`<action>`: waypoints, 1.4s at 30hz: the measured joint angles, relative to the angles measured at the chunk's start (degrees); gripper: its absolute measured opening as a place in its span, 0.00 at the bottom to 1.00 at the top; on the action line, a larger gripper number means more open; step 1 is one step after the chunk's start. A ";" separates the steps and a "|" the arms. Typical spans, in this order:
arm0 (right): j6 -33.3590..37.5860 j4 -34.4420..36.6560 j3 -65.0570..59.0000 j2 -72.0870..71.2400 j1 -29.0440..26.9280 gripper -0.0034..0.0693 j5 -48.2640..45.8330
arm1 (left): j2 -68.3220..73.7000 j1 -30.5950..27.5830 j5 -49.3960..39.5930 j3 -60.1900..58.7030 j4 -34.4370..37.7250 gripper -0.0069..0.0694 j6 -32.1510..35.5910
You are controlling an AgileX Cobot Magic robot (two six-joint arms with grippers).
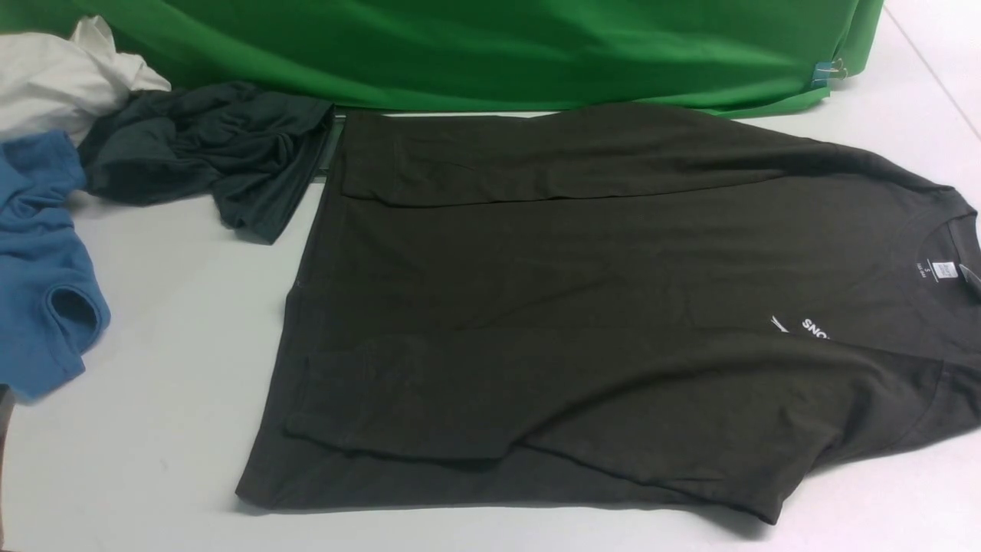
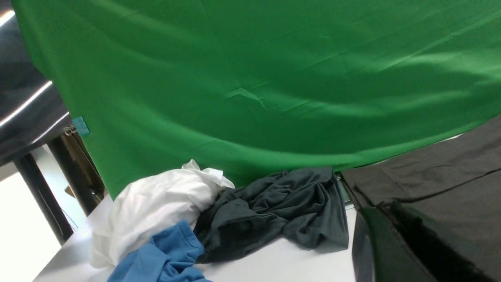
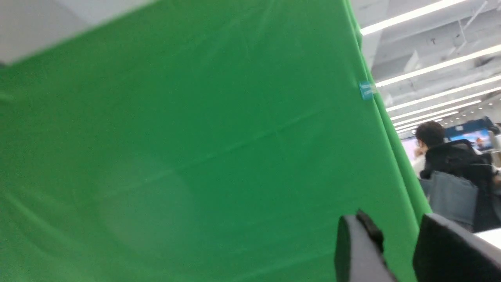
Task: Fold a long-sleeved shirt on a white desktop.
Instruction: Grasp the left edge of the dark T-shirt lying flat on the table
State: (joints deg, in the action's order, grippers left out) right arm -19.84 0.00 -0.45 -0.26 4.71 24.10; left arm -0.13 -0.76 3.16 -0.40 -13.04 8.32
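The long-sleeved shirt (image 1: 582,307) lies flat on the white desktop (image 1: 168,345), dark olive-brown, neck to the right, hem to the left. Both sleeves are folded in over the body. Its white neck label (image 1: 944,270) and white chest lettering (image 1: 814,326) show. Neither gripper appears in the front view. In the left wrist view my left gripper (image 2: 385,213) is shut with nothing in it, above the table beside the shirt's (image 2: 442,176) hem corner. In its own wrist view my right gripper (image 3: 395,225) is raised and open, empty, facing the green backdrop (image 3: 195,137).
A dark teal-grey garment (image 1: 207,153), a blue garment (image 1: 38,261) and a white garment (image 1: 61,77) lie heaped at the far left. The green backdrop (image 1: 498,54) hangs along the back edge. A seated person (image 3: 450,164) is far off behind the backdrop's right side.
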 joint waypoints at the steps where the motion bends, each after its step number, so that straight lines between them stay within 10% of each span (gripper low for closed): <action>1: -1.32 0.00 0.00 0.00 0.00 0.38 1.12 | 0.00 0.00 1.91 0.00 2.26 0.12 -2.26; 7: -9.43 0.00 0.58 0.38 0.00 0.38 2.91 | 0.00 0.00 18.43 0.00 14.71 0.12 -22.17; 13: -8.72 0.00 10.98 8.28 0.00 0.38 0.90 | 1.28 0.00 25.12 5.20 16.08 0.12 -27.93; 18: -4.55 0.00 29.73 21.10 0.00 0.38 -10.29 | 10.28 0.00 13.02 23.49 15.42 0.12 -28.33; 27: 4.89 0.00 52.99 42.29 0.00 0.38 -43.50 | 35.08 0.48 -34.74 52.95 13.04 0.12 -22.94; 33: 9.83 1.62 51.60 46.75 0.48 0.38 -51.64 | 41.26 2.88 -37.71 54.24 10.25 0.12 -15.48; 42: 16.58 7.32 43.06 46.82 13.33 0.38 -56.68 | 53.57 4.93 -47.84 54.52 26.12 0.12 -4.48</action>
State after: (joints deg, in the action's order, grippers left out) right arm -3.26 7.32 42.61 46.56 18.04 -32.59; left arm 53.44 4.17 -44.68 54.12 13.08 3.84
